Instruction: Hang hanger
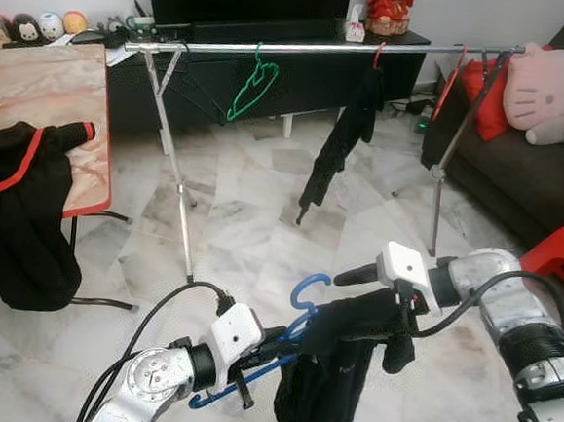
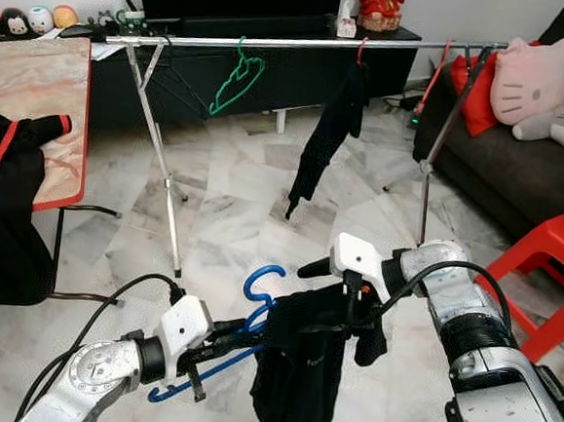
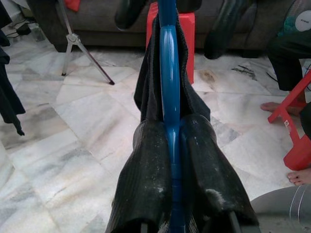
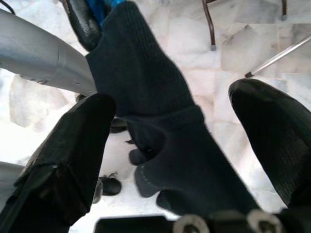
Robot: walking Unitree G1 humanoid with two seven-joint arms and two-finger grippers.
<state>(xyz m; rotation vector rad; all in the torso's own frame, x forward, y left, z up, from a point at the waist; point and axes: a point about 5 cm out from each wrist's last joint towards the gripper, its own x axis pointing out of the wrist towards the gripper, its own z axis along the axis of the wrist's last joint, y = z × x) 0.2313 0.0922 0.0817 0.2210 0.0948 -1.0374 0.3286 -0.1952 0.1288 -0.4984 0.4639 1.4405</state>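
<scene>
A blue plastic hanger [image 1: 286,343] was held low in front of the robot, above the white marble floor [image 1: 252,218]. The hanger was squeezed tight between the two black fingers [image 3: 146,179] of the left tool [image 1: 269,345]. A black cloth garment [image 1: 332,381] was draped over the hanger and hung down from it. One end of the garment was seen between the spread fingers [image 4: 73,145] of the right tool [image 1: 391,313], which stood open around the cloth. Whether the cloth was touched by those fingers could not be told.

Further off, a long silver metal clothes rail [image 1: 324,46] was stood on thin legs. An empty green plastic hanger [image 1: 251,86] was hung on it, and a red hanger with another dark garment [image 1: 344,138] was hung beside it. A dark jacket with red trim [image 1: 19,200] was laid over the edge of a marble-pattern surface [image 1: 51,105] on the left. A dark sofa [image 1: 529,182] with a pink cat-face cushion [image 1: 546,85] was seen on the right, near a red plastic stool [image 1: 562,253]. A tissue box was seen in the room.
</scene>
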